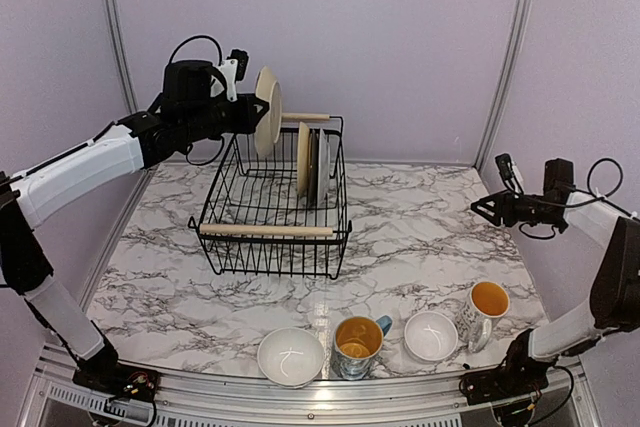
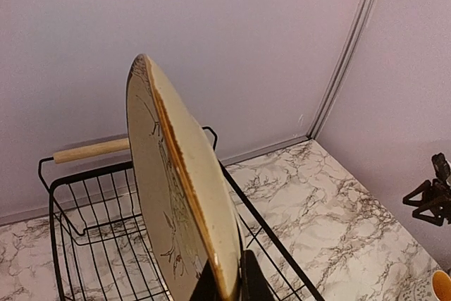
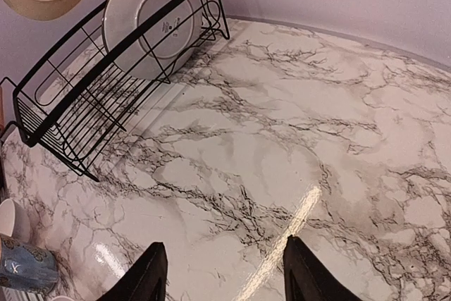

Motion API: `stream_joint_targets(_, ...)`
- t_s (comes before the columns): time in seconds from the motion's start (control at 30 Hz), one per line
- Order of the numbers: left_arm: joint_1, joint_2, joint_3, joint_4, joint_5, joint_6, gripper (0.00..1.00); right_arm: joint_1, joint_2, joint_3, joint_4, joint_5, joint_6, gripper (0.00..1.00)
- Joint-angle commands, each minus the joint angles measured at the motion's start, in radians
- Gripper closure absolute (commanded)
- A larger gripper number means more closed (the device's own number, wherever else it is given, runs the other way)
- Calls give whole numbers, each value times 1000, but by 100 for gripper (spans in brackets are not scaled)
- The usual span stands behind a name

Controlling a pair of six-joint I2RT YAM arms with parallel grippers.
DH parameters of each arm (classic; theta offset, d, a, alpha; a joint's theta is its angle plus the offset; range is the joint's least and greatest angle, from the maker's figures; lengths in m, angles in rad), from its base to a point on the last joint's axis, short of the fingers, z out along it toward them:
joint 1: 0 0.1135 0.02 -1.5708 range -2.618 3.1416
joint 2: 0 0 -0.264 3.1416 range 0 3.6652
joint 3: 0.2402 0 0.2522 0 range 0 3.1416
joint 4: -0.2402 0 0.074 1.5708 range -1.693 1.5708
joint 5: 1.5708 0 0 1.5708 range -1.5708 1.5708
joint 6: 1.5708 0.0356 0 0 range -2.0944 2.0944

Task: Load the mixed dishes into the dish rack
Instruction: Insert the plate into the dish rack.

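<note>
My left gripper (image 1: 252,113) is shut on the lower rim of a cream plate with a bird drawing (image 1: 266,110), held upright on edge above the far left corner of the black wire dish rack (image 1: 343,209). In the left wrist view the cream plate (image 2: 176,188) fills the middle, with my left gripper (image 2: 229,288) pinching its edge over the dish rack (image 2: 63,209). Three plates (image 1: 310,161) stand in the rack's slots. My right gripper (image 1: 484,209) hovers open and empty at the right; in its wrist view the right gripper (image 3: 225,276) is over bare marble.
Along the front edge sit a white bowl (image 1: 291,356), a yellow-lined blue mug (image 1: 358,345), a second white bowl (image 1: 431,336) and a white yellow-lined mug (image 1: 484,307). The rack has light wooden handles, front (image 1: 265,231) and back (image 1: 306,117). Walls close in behind.
</note>
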Motion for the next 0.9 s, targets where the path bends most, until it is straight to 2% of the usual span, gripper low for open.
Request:
stream_joint_targets(0.0, 133, 36, -19, 237, 246, -171, 100, -3, 13, -13, 22, 45, -4, 46)
stream_joint_targets(0.3, 219, 206, 63, 296, 430, -252, 100, -3, 12, -23, 25, 60, -19, 46)
stream_joint_targets(0.87, 217, 359, 124, 319, 394, -205, 100, -3, 53, -21, 12, 70, -36, 46)
